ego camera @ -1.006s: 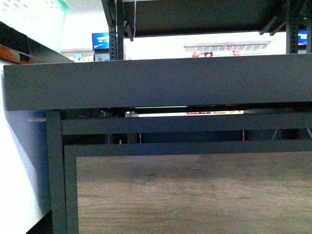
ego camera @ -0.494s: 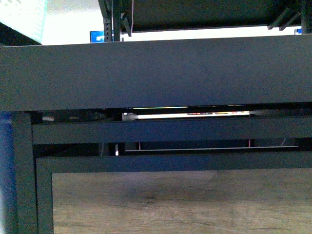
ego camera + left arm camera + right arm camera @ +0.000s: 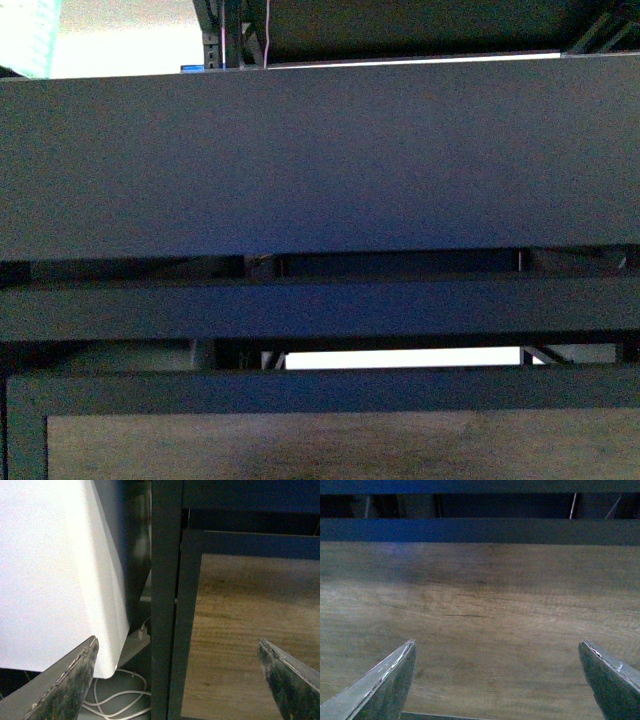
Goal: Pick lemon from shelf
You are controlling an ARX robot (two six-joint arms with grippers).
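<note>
The black shelf (image 3: 320,160) fills the front view: the wide dark front of one tray, frame bars below it and a strip of its wood-grain lower panel (image 3: 340,445). The lemon is out of view in every frame. My left gripper (image 3: 177,672) is open and empty, facing the shelf's black corner post (image 3: 165,595) and the wood panel (image 3: 240,635). My right gripper (image 3: 497,672) is open and empty, facing the wood panel (image 3: 480,610) below a black frame bar (image 3: 480,530). Neither arm shows in the front view.
A white box-like body (image 3: 55,570) stands beside the shelf's corner post in the left wrist view, with a white cable (image 3: 117,695) coiled on the floor under it. Another dark tray (image 3: 400,25) hangs above the near one.
The front view has moved closer to the shelf: the tray front looms larger and lower, the wood panel has sunk to the bottom edge, and the pale basket at upper left has nearly left the frame.
</note>
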